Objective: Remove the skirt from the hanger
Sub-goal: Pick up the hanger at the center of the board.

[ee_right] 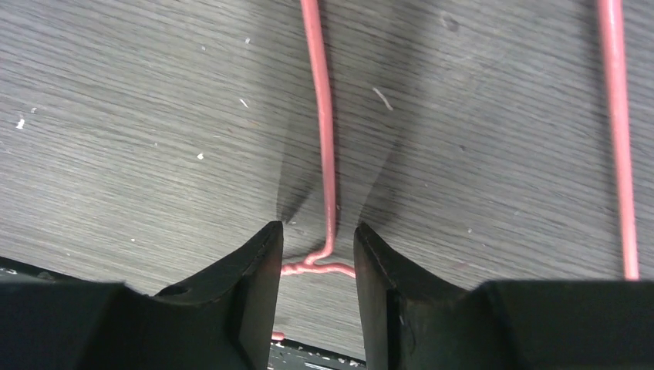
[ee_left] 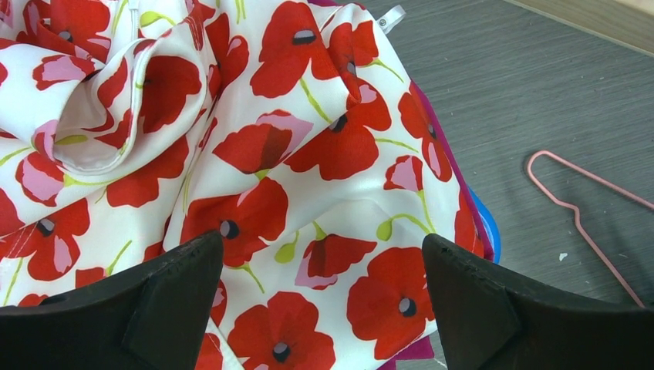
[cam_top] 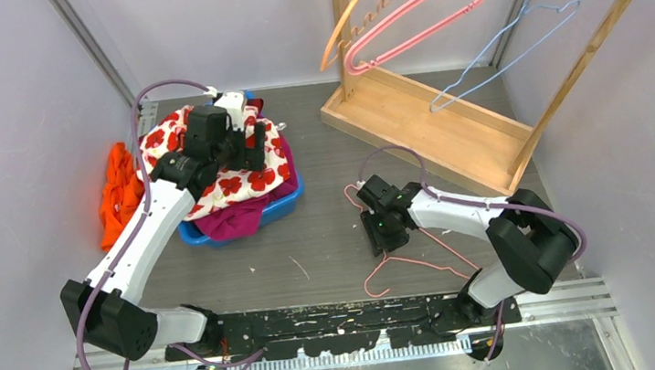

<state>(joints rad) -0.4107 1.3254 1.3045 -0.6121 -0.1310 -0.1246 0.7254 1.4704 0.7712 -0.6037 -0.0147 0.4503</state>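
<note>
At far left an orange cloth [cam_top: 118, 193] lies on the grey bench [cam_top: 330, 240]. Next to it, the white skirt [ee_left: 308, 154] with red poppies is heaped in a blue bin [cam_top: 276, 211], off any hanger. The left gripper [ee_left: 322, 247] hovers just above it, jaws wide apart and holding nothing. Right of centre, the right gripper [ee_right: 318, 239] sits low over the bench, its jaws narrowly apart on either side of a pink wire hanger [ee_right: 323, 116] lying flat, not pinching it. A wooden rack [cam_top: 428, 128] stands at the rear right.
</note>
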